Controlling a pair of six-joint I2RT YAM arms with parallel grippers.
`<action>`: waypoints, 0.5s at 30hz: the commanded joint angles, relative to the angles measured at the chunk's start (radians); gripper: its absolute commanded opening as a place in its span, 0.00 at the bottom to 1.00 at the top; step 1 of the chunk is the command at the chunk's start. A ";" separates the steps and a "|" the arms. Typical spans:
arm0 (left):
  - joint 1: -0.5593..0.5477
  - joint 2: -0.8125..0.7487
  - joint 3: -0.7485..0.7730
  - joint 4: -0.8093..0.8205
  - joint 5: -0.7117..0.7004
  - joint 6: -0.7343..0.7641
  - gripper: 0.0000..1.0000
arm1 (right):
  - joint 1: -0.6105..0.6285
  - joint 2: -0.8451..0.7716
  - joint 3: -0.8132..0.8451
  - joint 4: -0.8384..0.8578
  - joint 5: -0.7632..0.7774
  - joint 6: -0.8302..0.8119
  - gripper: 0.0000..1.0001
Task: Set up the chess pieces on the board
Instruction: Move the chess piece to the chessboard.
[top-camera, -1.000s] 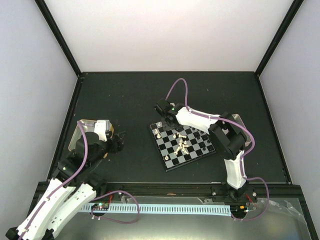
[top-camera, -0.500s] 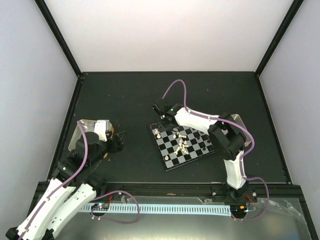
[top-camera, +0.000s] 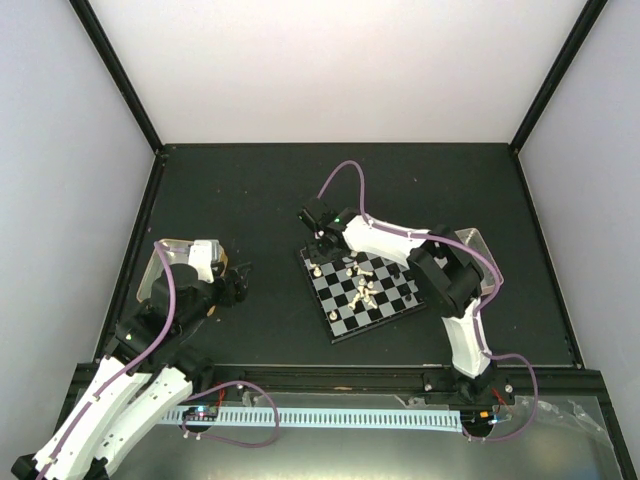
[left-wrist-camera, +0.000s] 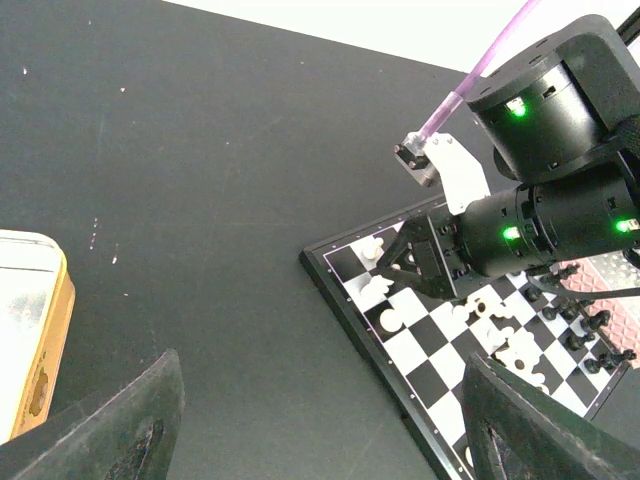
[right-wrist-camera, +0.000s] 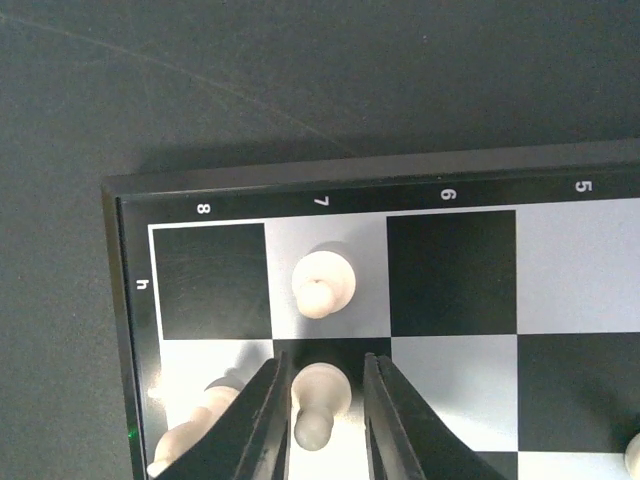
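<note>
Since my right claw (right-wrist-camera: 325, 365) has just let go, bottom centre, a pawn (right-wrist-camera: 320, 400) stands free on the board (right-wrist-camera: 300, 180): one more placed. Left claw (left-wrist-camera: 320, 400) gapes empty.

Small square chessboard (top-camera: 352, 318) with black and pale chequered squares and a thin dark rim lies flat, turned askew. Tiny cream-white chessmen (top-camera: 362, 292) lie jumbled mid-board, a few upright near its far-left corner; tiny black chessmen (top-camera: 405, 272) cluster at its right side

Bright, even overhead light; faint soft shadows on board (right-wrist-camera: 450, 270); wrist views sharp.
</note>
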 joint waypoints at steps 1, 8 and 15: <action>0.006 0.004 -0.001 0.003 -0.018 0.005 0.77 | 0.006 0.008 0.035 -0.005 0.017 -0.002 0.24; 0.005 0.004 -0.001 0.003 -0.018 0.006 0.77 | 0.006 -0.047 0.019 -0.010 0.030 0.006 0.28; 0.005 0.000 -0.002 0.005 -0.018 0.005 0.77 | 0.003 -0.227 -0.136 0.048 0.118 0.072 0.32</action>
